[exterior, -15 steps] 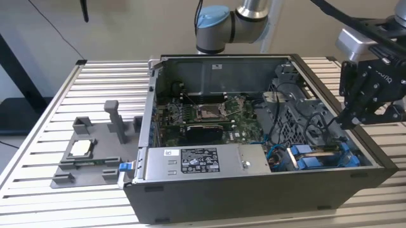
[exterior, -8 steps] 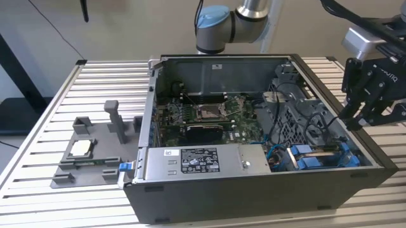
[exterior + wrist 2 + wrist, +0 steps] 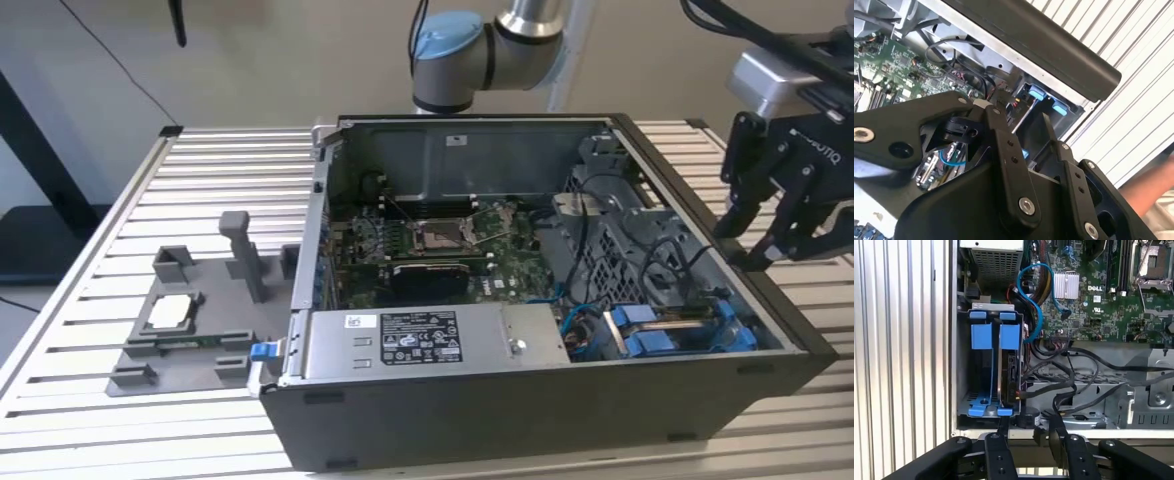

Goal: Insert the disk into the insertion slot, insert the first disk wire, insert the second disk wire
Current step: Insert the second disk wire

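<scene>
The disk (image 3: 1006, 375) stands on edge in its bright blue frame inside the slot (image 3: 963, 370). The slot is a grey metal bay with blue tabs, in the near corner of the open computer case (image 3: 534, 420), on the exterior view's right. A second blue frame stands just beside the disk in the same bay. Black cables (image 3: 1074, 365) run close to the disk's edge, and a blue cable (image 3: 1030, 295) loops from beside the bay toward the circuit board. I cannot tell whether any of them is plugged into the disk.

Along the near wall of the case lies a silver power box (image 3: 400, 345) with a white label. The case rests on a slatted metal table (image 3: 200, 200). To the exterior view's left of the case, a grey plastic tray (image 3: 200, 340) sits on the table with a small square chip lying in it.

The gripper (image 3: 758, 245) hangs in the air over the rim of the case on the exterior view's right, above the bay and apart from the disk. In both wrist views its two black fingers (image 3: 1001, 445) are spread apart with nothing between them.

Farther in, the green circuit board (image 3: 441, 250) covers the floor of the case. Beyond the far wall of the case, the arm (image 3: 461, 50) rises with a blue cap on its joint.
</scene>
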Robot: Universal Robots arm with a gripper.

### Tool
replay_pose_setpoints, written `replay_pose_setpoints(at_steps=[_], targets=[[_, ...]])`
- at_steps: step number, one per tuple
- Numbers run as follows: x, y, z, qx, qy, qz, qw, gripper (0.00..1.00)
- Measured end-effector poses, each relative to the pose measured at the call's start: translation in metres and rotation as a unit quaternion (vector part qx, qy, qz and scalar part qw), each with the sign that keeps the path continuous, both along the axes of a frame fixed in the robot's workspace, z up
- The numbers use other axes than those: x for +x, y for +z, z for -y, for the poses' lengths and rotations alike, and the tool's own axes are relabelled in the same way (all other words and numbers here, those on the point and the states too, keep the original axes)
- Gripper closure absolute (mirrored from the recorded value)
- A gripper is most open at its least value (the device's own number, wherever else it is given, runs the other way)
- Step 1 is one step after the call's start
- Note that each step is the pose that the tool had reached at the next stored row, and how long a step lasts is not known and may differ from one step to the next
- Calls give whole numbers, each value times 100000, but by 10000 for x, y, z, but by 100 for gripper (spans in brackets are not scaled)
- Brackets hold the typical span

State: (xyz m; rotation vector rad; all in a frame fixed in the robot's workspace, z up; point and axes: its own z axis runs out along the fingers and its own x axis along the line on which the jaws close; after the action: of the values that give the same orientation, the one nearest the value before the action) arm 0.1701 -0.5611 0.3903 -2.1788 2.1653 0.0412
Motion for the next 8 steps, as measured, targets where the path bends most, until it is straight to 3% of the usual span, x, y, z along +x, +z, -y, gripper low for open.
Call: replay_pose_setpoints(at_steps=[5, 8], targets=[[86, -35, -92, -10, -4, -198, 100000, 55], [159, -58, -105, -146, -1, -715, 99997, 55]])
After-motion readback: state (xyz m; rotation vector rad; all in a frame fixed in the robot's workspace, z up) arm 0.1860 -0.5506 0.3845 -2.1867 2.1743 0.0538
